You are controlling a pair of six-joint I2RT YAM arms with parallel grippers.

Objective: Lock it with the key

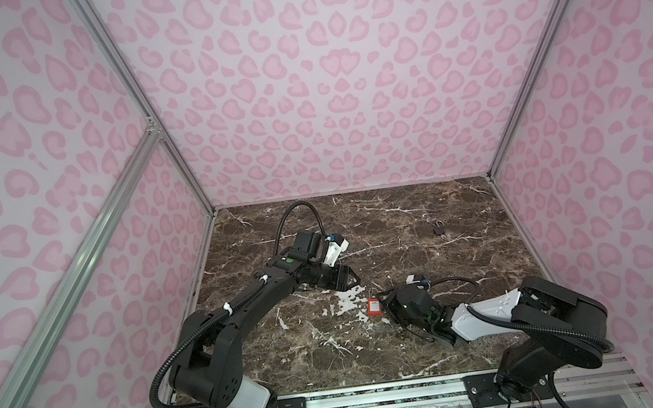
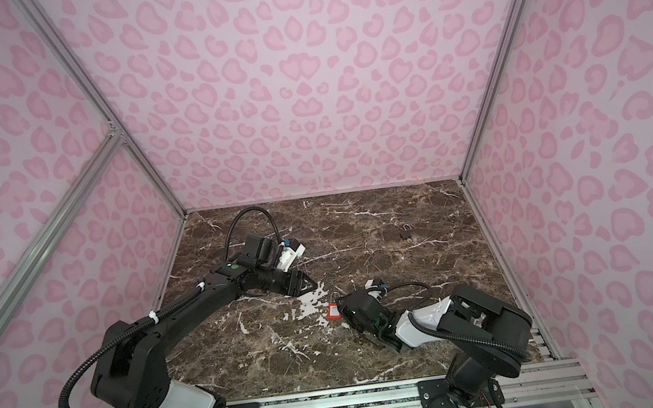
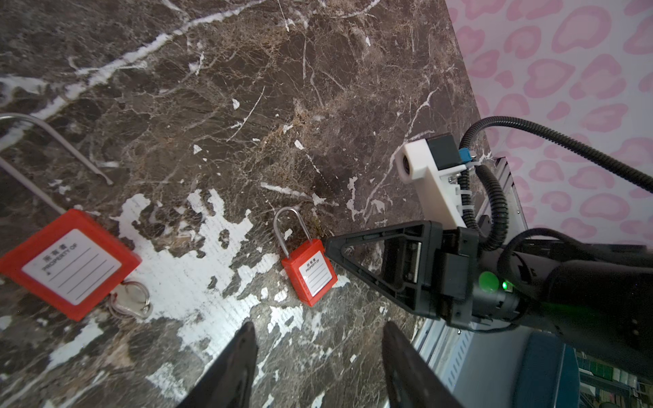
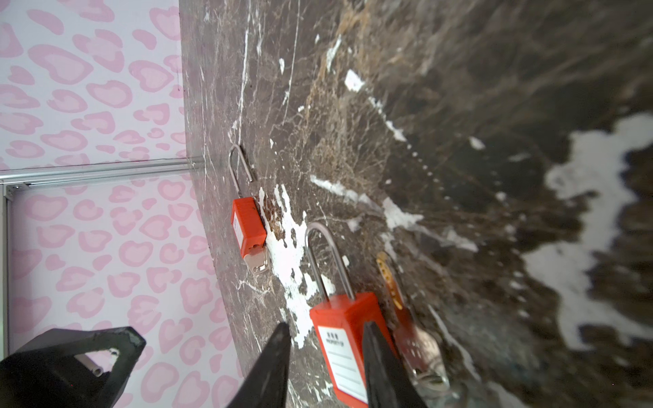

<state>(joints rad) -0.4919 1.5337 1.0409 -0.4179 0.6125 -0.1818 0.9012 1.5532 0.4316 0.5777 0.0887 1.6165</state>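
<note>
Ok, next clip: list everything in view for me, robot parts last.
brown marble table: one, brown with white veins, enclosure floor.
pink spotted walls: three, pink, around the table.
open red plastic padlock: one, red, lying near the left gripper.
silver key: one, silver, in that padlock's base.
second red plastic padlock: one, red, lying just beside the right gripper.
small dark padlock: one, dark, far right.
left gripper: one, black, open, empty.
right gripper: one, black, open beside the second padlock.
</note>
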